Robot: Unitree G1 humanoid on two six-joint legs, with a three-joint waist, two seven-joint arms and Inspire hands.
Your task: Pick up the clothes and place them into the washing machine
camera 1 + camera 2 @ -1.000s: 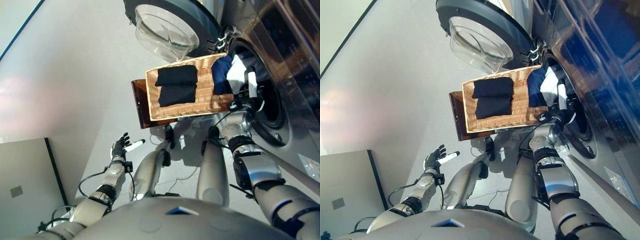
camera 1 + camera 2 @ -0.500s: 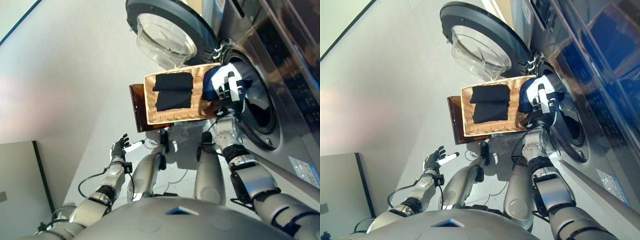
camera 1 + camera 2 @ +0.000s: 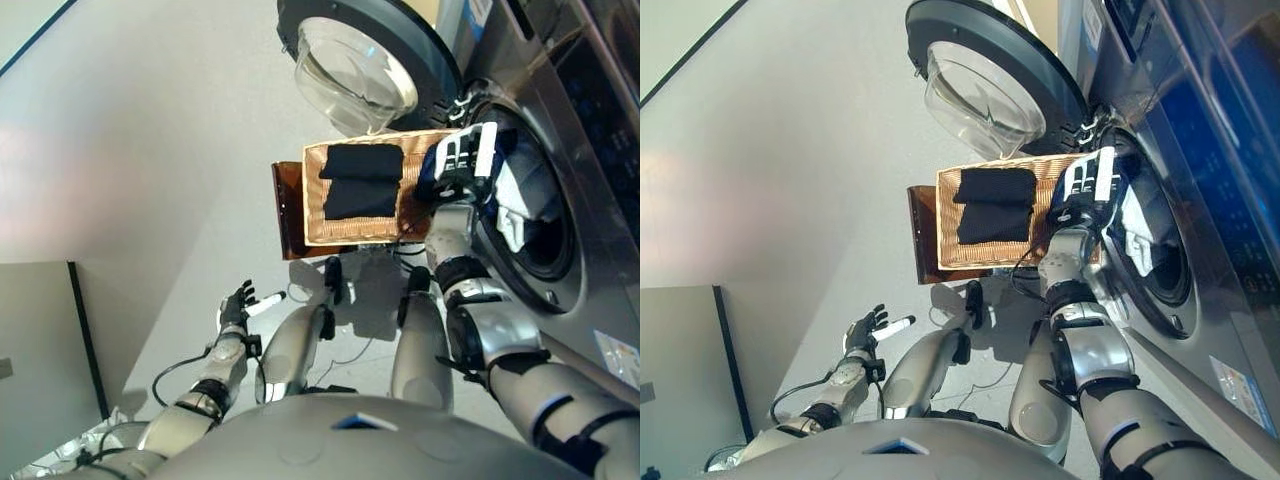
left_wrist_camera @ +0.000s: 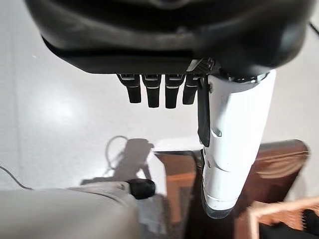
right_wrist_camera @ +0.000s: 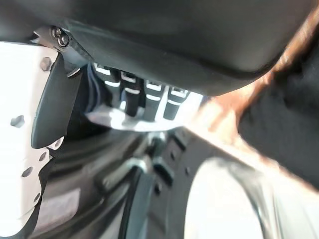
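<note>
My right hand is up by the mouth of the washing machine, over the end of the basket. Fingers are straight & spread, w/ nothing in them. Right wrist view shows the same: fingers out, no cloth between them.

Inside the drum I see white & dark blue clothes, lying past my right hand. Two folded black clothes lie in the basket, one beside the other, touching. The basket sits on a brown stool, right in front of the machine. The round door hangs wide open, next to the basket.

My left hand is low & well apart from the basket, over the floor. Fingers loose & open, holding nothing.
</note>
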